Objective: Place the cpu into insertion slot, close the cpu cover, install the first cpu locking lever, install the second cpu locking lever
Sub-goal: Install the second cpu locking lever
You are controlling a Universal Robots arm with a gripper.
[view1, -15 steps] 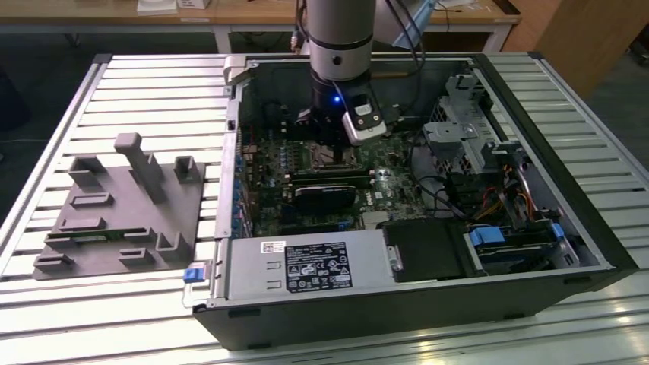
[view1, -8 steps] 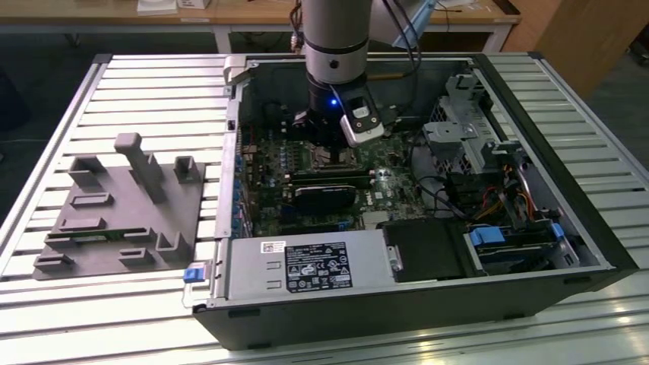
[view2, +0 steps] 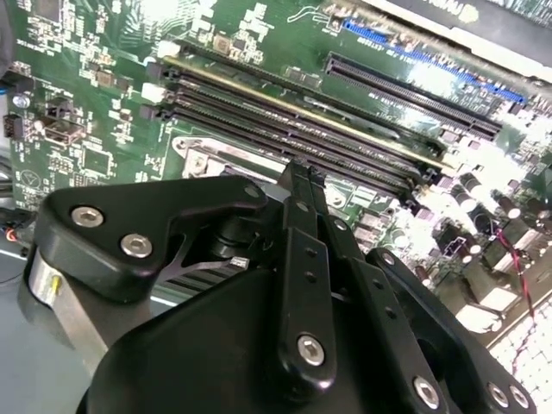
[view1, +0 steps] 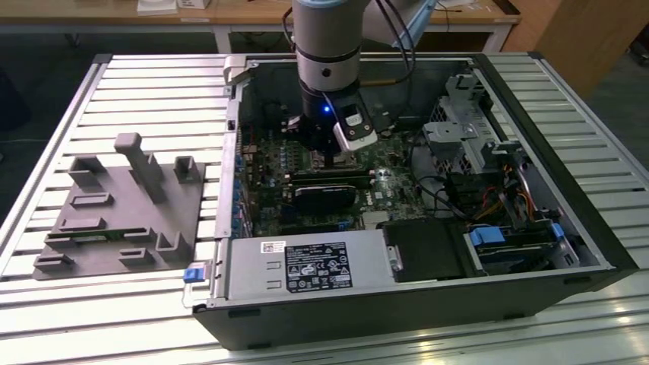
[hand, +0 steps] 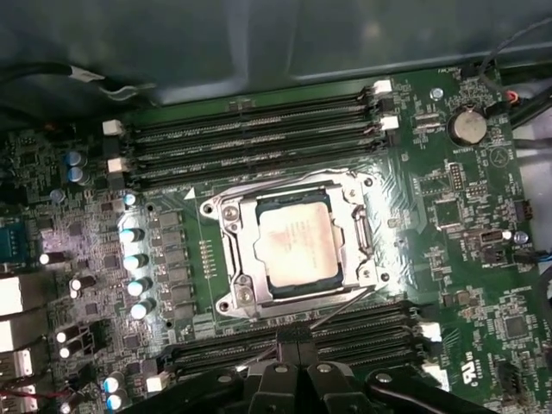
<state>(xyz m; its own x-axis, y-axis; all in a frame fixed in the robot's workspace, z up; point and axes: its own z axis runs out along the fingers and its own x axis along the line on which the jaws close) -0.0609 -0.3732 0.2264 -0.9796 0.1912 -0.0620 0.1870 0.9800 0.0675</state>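
1. Gripper hangs low over the motherboard inside the open computer case, just beside the socket; in both wrist views its two black fingers stand pressed together with nothing between them, so it is clenched and empty.
2. In the first wrist view the chip, with its dull silver-tan top, lies flat in the square socket.
3. A silvery metal cover frame lies down around the chip, the chip's top showing through its window.
4. A thin wire lever runs slanted from the socket's corner toward the fingertips; whether it is latched I cannot tell.
5. Long black memory slots run on both sides of the socket, one set beyond it and one set next to the fingertips.
6. In the exterior view the arm comes down into the case from above, and a grey moulded fixture rests on the slatted table to the exterior view's left of the case.
7. A round coin battery sits on the board, well apart from the socket.
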